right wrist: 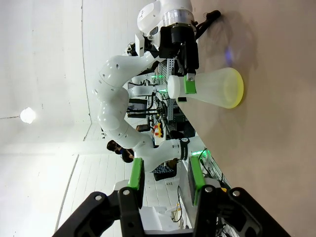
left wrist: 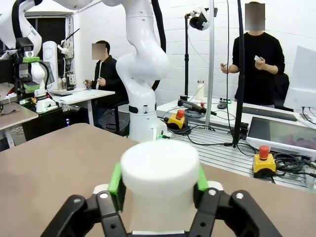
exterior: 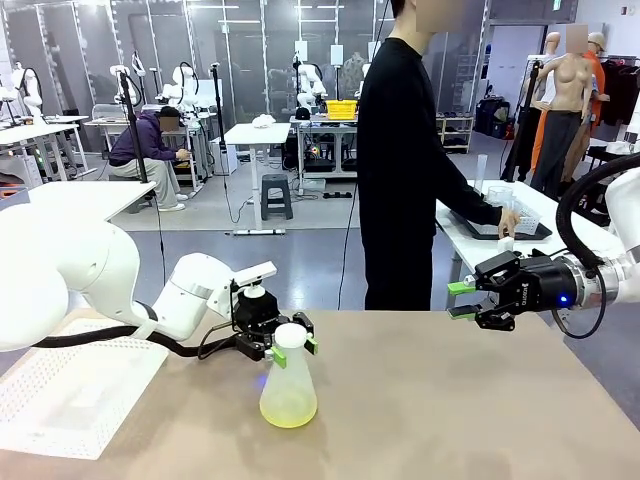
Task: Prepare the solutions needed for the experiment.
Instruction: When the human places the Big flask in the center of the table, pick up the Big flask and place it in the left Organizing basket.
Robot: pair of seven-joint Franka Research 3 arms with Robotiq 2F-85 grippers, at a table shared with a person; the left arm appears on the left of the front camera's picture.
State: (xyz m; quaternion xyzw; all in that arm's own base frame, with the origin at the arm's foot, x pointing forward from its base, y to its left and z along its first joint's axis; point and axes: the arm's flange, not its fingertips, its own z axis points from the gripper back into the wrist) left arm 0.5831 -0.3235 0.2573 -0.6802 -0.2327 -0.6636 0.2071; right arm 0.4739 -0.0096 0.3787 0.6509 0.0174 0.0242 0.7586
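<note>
In the front view, a translucent plastic conical flask with a white neck (exterior: 288, 385) is seen standing on the brown table (exterior: 450, 400), its neck lying between the green pads of the left gripper (exterior: 291, 345). A shallow layer of pale yellow-green solution (exterior: 288, 412) rests at the flask's bottom, directly below that gripper. The right gripper (exterior: 460, 300) is held empty, jaws partly parted, well apart over the table's far side.

In the left wrist view, the white neck (left wrist: 159, 187) is flanked closely by both pads, though whether contact is made or the neck fully clamped cannot be told.

In the right wrist view, nothing is held between the right gripper's fingers (right wrist: 134, 177); the flask (right wrist: 212, 89) stands far ahead. The vessel is judged light, smooth and easily tipped, so the neck is the best hold.
</note>
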